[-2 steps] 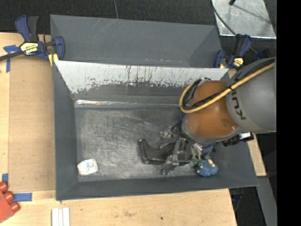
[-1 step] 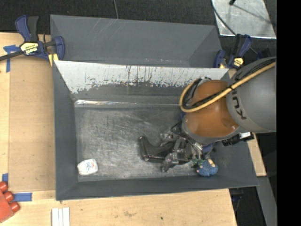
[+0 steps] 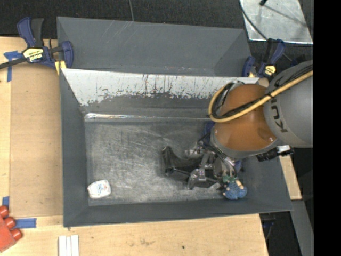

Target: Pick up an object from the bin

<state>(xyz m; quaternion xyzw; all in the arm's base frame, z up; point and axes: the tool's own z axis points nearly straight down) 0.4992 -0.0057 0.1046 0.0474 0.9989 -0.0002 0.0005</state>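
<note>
My gripper (image 3: 205, 169) is low in the bin's front right part, under the orange-brown wrist cover. A black angular object (image 3: 172, 161) lies right against its left side, touching or partly under it; I cannot tell whether it is gripped. A small blue lumpy thing (image 3: 234, 190) with a bit of green lies just right of the gripper, close to the front right corner.
A small white rounded object (image 3: 99, 189) lies alone near the front left corner. The arm and its cover hang over the right side of the bin, with a yellow cable looping above them. The left and middle floor is bare grey metal.
</note>
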